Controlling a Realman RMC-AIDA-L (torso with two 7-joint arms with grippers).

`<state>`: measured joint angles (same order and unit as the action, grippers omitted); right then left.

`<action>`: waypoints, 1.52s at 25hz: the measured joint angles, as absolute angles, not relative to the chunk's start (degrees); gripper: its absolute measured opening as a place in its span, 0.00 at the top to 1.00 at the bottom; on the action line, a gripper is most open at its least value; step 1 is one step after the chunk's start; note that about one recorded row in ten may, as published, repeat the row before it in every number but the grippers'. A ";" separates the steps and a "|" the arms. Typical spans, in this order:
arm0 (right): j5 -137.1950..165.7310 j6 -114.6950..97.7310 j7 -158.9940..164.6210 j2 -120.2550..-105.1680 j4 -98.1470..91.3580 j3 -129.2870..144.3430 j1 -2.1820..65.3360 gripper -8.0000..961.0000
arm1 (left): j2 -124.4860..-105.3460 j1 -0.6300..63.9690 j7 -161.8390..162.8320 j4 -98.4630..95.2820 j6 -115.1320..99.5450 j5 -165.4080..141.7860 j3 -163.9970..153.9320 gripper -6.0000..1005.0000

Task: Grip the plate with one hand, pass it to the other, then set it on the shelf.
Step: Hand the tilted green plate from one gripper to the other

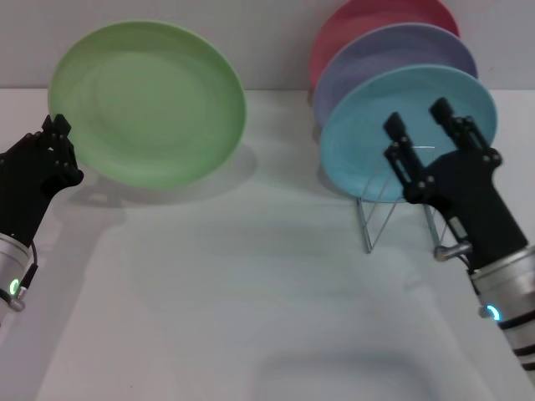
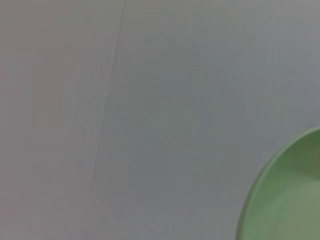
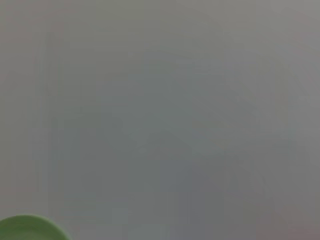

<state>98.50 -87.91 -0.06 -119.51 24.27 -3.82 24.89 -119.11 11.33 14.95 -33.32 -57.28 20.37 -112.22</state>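
**Ana:** Where were your two claws when you stopped to look?

**Me:** Nearest to me were the arms. My left gripper (image 1: 57, 134) was at the near left, pinched shut on the left edge of the green plate (image 1: 147, 102). The plate was up in the air, tipped so its face looked at me. My right gripper (image 1: 422, 125) was on the right, held up with its two fingers spread wide and nothing in them.

**Ana:** What was behind the right one?

**Me:** The wire shelf (image 1: 378, 219) stood just past it on the white table (image 1: 251, 276). A blue plate (image 1: 359, 146) stood in front, then a purple plate (image 1: 393, 50), and a pink plate (image 1: 368, 21) farthest back.

**Ana:** So what worried you?

**Me:** I only held the green plate by one thin edge. I thought it could slip or swing down if I moved fast. The two claws were well apart, so I had a long way to carry it. If I let go before the right claw squeezed, it could drop and break. And the right claw was close to the blue plate, so a bump could knock the shelf over.
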 joint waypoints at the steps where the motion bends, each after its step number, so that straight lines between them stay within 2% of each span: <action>1: 98.95 -87.28 -0.07 -119.53 24.50 -3.83 25.32 0.36 | -119.12 11.33 14.95 -33.21 -57.32 20.41 -112.24 0.95; 20: 100.29 -76.69 -0.11 -119.84 26.85 -3.74 29.99 0.37 | -119.09 10.88 12.68 -34.42 -53.41 29.75 -118.22 0.95; 38: 107.22 -69.54 0.34 -119.44 23.64 -5.07 34.52 0.37 | -119.18 11.15 -10.08 -38.84 -65.65 69.58 -144.08 0.94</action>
<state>107.22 -69.54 0.34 -119.44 23.64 -5.07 34.52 -119.18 11.15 -10.09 -38.84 -65.65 69.58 -144.08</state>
